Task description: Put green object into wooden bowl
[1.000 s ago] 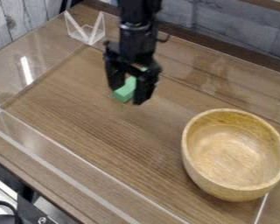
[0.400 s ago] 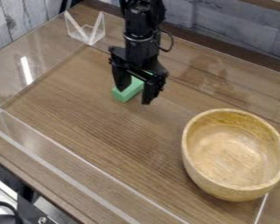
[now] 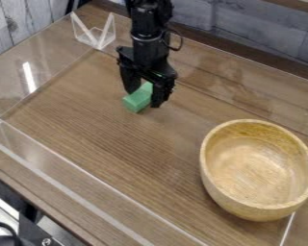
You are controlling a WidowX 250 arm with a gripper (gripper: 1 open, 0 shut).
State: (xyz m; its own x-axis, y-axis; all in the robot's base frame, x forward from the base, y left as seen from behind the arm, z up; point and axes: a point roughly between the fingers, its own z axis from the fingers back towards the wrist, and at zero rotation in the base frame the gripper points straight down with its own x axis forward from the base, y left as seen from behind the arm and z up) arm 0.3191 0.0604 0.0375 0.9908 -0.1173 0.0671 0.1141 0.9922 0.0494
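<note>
The green object [image 3: 140, 97] is a small bright green block lying on the wooden table, at centre left. My gripper [image 3: 142, 91] comes down from above and stands open, one black finger on each side of the block. The fingers hide part of the block, and I cannot tell if they touch it. The wooden bowl [image 3: 258, 169] sits empty at the lower right, well apart from the gripper and the block.
Clear acrylic walls [image 3: 28, 77] edge the table on the left and front. A clear stand [image 3: 92, 32] sits at the back left. Open wood lies between the block and the bowl.
The gripper has shifted slightly left around the green block. The jaws stay open and the block stays on the table.
</note>
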